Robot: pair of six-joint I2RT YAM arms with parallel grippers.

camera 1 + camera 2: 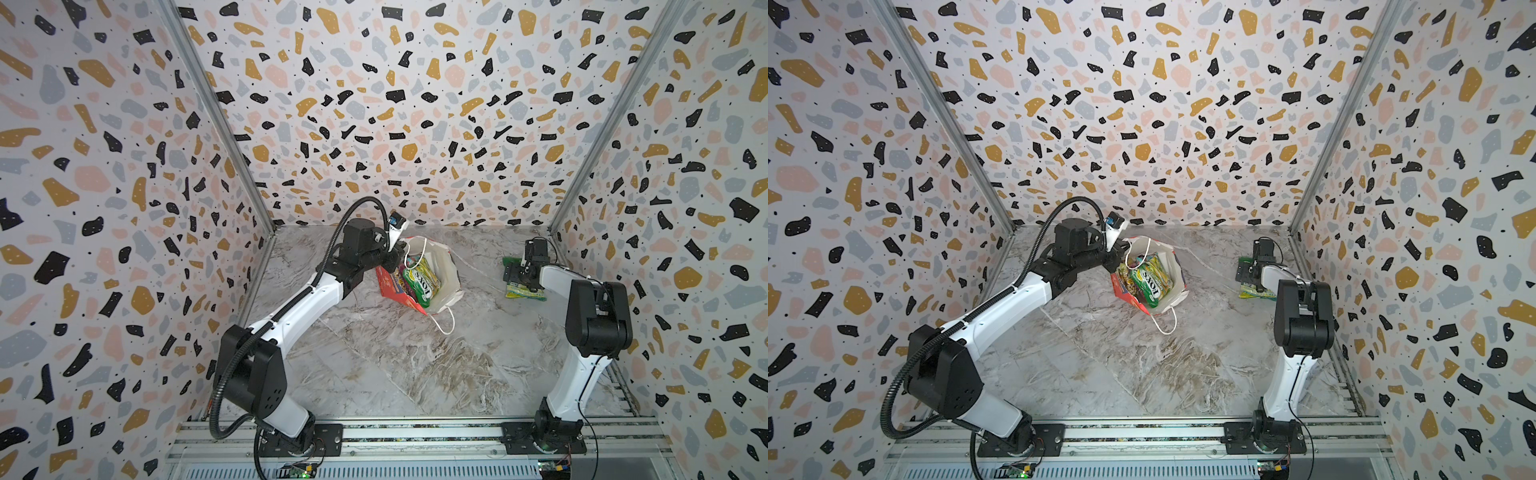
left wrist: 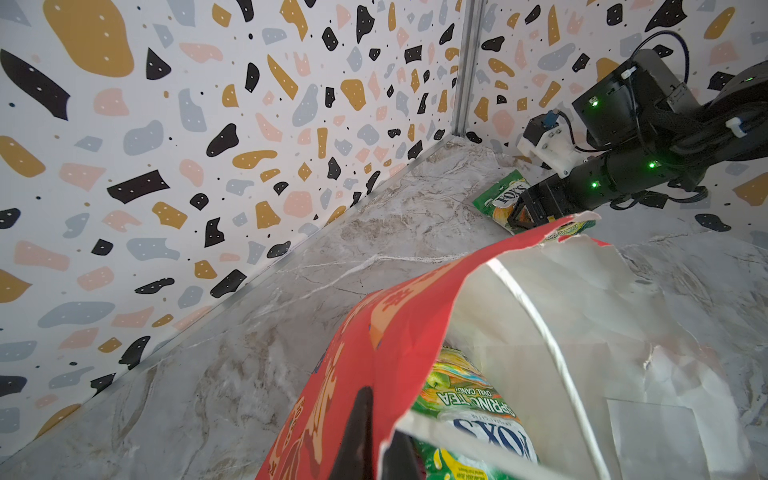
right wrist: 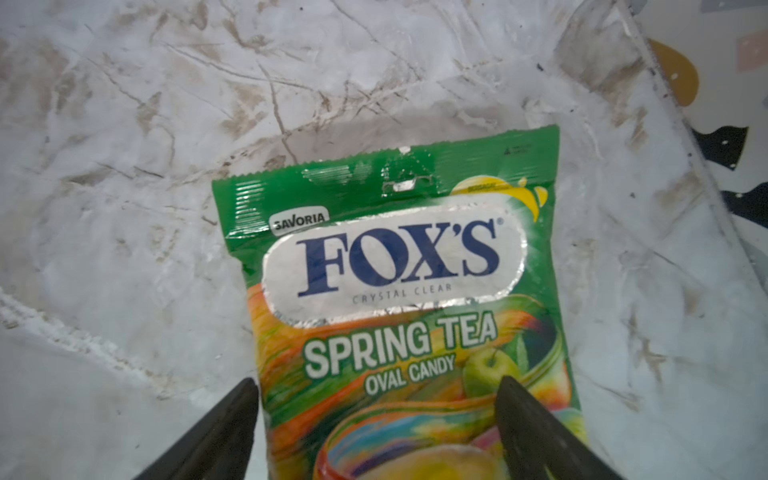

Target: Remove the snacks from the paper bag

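Both left fingers [image 2: 360, 432] pinched the paper bag [image 2: 395, 332] wall in the left wrist view, snacks [image 2: 478, 415] inside. In the right wrist view the right fingers [image 3: 536, 419] stood spread over a green packet [image 3: 399, 291] flat on the table [image 3: 124, 208]. In both top views it lay well apart from the bag; a straight lift looked safest.

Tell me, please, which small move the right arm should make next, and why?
Probably lift the right pincer clear and swing it toward the paper bag. Its jaws stand open astride the green packet, which lies flat on the table, so that one looks delivered; more packets sit in the bag, whose wall the left pincer pinches.
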